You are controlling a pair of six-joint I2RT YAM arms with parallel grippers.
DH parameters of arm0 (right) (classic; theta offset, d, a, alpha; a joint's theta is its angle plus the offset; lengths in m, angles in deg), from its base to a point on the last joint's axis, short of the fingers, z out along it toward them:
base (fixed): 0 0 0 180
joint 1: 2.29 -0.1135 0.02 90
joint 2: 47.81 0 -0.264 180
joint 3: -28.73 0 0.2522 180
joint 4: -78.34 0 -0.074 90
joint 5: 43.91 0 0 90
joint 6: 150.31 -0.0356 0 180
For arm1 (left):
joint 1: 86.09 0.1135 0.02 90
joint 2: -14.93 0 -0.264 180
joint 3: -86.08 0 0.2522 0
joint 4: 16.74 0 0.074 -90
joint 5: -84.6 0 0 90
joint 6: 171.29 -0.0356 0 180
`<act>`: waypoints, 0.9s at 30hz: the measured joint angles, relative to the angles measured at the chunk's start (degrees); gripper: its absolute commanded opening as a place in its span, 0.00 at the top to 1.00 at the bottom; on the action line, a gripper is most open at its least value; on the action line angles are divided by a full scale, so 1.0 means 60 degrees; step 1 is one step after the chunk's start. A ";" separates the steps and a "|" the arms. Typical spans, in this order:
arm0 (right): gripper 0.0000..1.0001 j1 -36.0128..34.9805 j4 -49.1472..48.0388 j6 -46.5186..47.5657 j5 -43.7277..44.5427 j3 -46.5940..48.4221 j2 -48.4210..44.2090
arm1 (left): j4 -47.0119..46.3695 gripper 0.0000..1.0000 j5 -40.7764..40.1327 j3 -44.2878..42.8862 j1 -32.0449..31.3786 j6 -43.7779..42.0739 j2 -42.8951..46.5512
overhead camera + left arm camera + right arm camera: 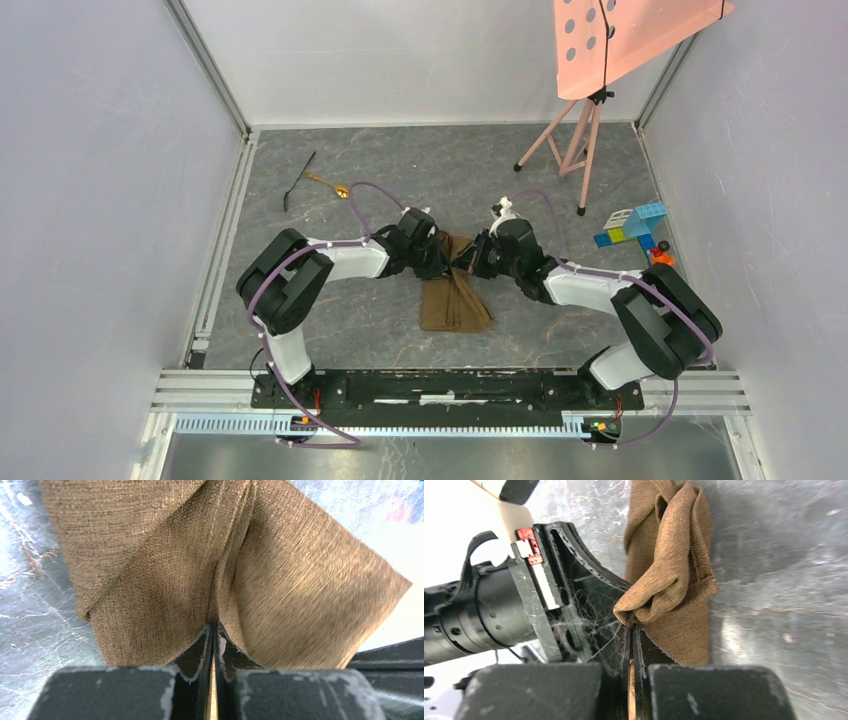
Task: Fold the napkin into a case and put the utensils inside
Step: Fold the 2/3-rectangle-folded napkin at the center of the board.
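The brown napkin (455, 300) lies on the table's middle, with only a fold of it lifted between both arms. My left gripper (215, 626) is shut on a pinch of the napkin (165, 570), the cloth fanning out past its tips. Facing it, my right gripper (633, 627) is shut on a folded corner of the napkin (674, 565), and the left gripper's black fingers (574, 575) show just to the left. The gold spoon (330, 184) and the thin black utensil (297, 181) lie side by side at the far left of the table, away from both arms.
A pink perforated board on a tripod (580, 140) stands at the back right. Coloured toy blocks (633, 226) lie near the right wall, with a small orange piece (660, 256) beside the right arm. Aluminium rails (215, 270) border the grey table.
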 measured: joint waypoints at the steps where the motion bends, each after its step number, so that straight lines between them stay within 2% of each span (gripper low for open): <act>1: 1.00 -0.0124 -0.0317 -0.0419 0.0018 -0.0029 0.0135 | -0.0076 0.92 0.0011 0.0033 0.0000 0.0000 0.0000; 5: 1.00 -0.0463 -0.1705 -0.2106 0.0255 -0.0474 0.0619 | -0.0382 0.87 0.0026 0.0240 0.0022 -0.0007 0.0076; 9: 1.00 -0.0495 -0.2277 -0.3191 0.0601 -0.0645 0.0892 | -0.0270 0.71 -0.0080 0.0459 0.0029 -0.0044 0.0412; 12: 1.00 -0.0539 -0.2514 -0.3548 0.0718 -0.0645 0.0951 | 0.0226 0.59 -0.0131 0.0612 0.0040 -0.0135 0.0878; 18: 1.00 -0.0539 -0.2565 -0.3716 0.0936 -0.0645 0.0962 | 0.1311 0.47 -0.0080 0.1100 0.0138 -0.0302 0.2386; 24: 1.00 -0.0557 -0.2477 -0.3767 0.1038 -0.0627 0.1133 | 0.2029 0.46 -0.0459 0.1585 0.0608 -0.0627 0.3756; 27: 1.00 -0.0579 -0.2346 -0.3803 0.1067 -0.0514 0.1242 | 0.2109 0.53 -0.0696 0.1592 0.0750 -0.0783 0.3559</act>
